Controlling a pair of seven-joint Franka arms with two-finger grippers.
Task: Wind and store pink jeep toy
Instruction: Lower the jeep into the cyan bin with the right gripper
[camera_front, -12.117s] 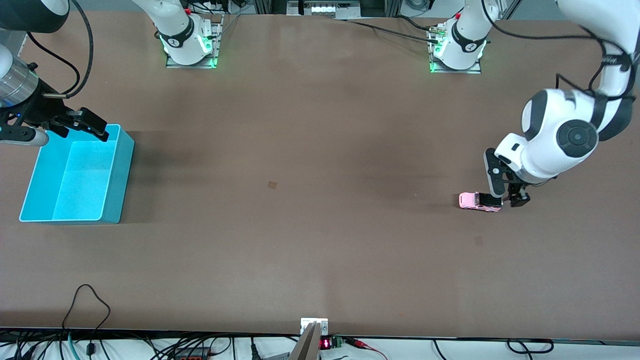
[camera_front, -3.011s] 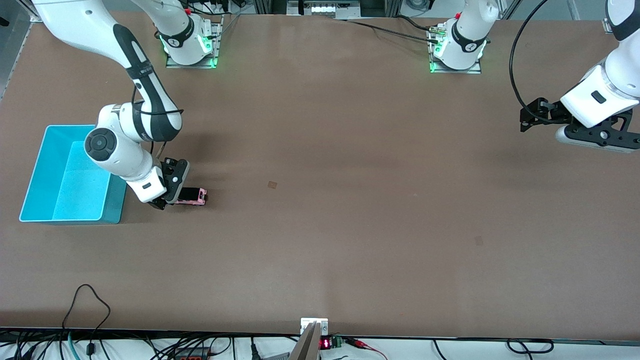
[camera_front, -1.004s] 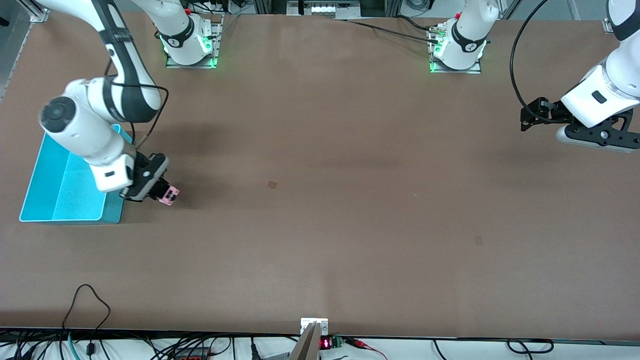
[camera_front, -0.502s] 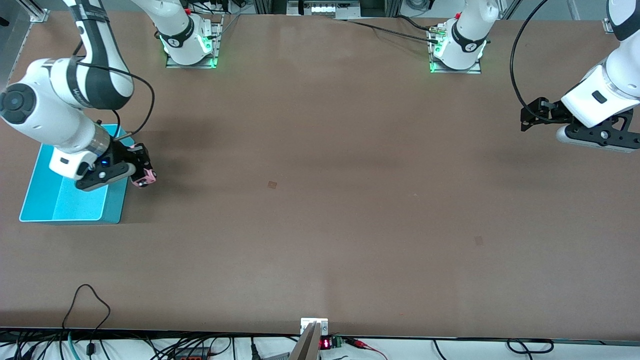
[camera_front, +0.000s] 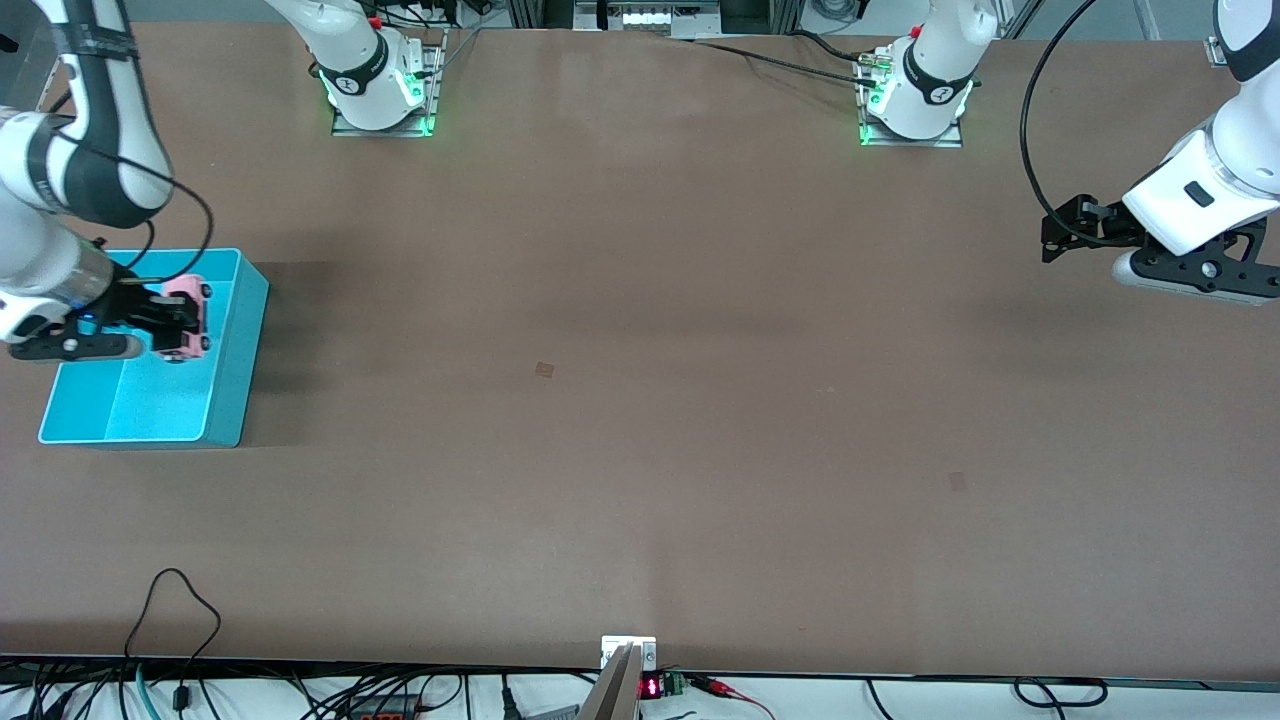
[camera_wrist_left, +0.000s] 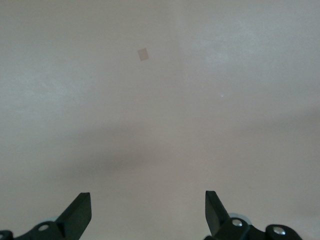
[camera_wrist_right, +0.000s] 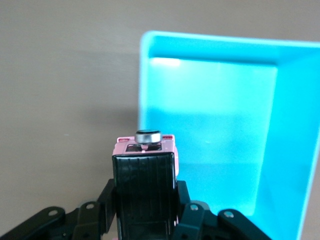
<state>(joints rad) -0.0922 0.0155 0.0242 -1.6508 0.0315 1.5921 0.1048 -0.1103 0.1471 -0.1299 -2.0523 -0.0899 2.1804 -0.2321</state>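
My right pincer (camera_front: 172, 322), clamped on pink jeep toy (camera_front: 186, 318), hangs over teal bin (camera_front: 235, 340); left pincer (camera_front: 1052, 236) apart, waiting over bare table (camera_front: 640, 400).

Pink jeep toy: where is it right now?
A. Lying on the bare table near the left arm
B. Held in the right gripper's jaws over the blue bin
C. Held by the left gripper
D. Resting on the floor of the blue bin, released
B: the right gripper is shut on the pink jeep toy, up in the air over the blue bin; the left gripper is open with nothing in it.
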